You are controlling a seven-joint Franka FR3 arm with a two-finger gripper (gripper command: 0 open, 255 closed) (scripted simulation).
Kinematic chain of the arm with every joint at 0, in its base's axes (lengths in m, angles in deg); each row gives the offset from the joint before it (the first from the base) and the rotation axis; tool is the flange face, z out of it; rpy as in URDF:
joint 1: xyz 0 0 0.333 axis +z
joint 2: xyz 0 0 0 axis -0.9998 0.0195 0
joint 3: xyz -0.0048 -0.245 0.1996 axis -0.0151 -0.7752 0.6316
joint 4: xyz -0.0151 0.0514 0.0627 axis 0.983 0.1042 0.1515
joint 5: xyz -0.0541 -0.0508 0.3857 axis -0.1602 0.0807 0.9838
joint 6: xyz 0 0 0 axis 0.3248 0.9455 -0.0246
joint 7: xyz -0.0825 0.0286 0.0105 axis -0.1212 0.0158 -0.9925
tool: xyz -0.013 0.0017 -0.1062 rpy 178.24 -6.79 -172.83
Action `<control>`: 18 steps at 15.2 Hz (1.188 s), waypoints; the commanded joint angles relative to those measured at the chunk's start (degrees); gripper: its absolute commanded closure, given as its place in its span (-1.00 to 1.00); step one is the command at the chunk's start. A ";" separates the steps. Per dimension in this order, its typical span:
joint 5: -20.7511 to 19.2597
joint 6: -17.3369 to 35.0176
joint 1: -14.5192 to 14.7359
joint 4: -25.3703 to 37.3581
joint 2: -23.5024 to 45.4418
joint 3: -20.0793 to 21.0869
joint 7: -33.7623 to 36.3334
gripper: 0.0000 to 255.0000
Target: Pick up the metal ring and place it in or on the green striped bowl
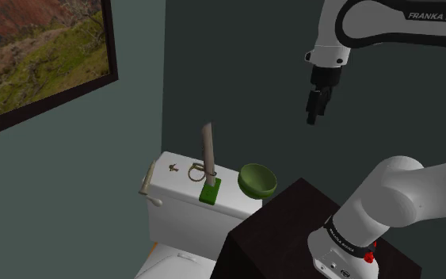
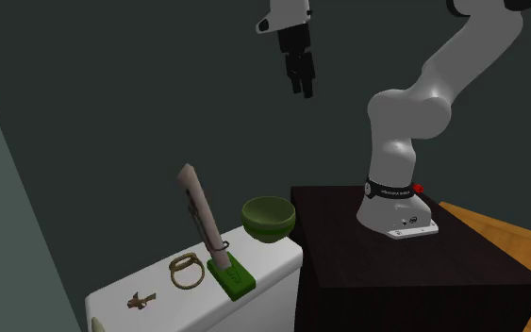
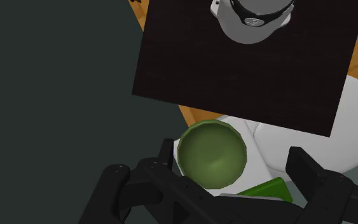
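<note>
Bowl: striped olive green, inside lighter than rim.
Metal ring: dull brass-tan.
Upright post: greyish beige, on bright green base block.
Small key-like trinket: brown.
Toilet tank: white.
Stand: very dark brown, near black.
Arm: white, dark joints, red button at foot.
Gripper: all black.
Wall: dark grey-green.
Floor: orange wood grain.
Framed picture: rust-orange and green landscape, black frame.
</note>
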 commanded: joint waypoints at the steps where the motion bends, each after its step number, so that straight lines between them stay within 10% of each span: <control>1: 0.00 0.00 0.00 0.00 0.00 0.00 0.00 -1.00; 18: 6.83 38.30 3.83 -8.88 23.32 7.68 13.36 -1.00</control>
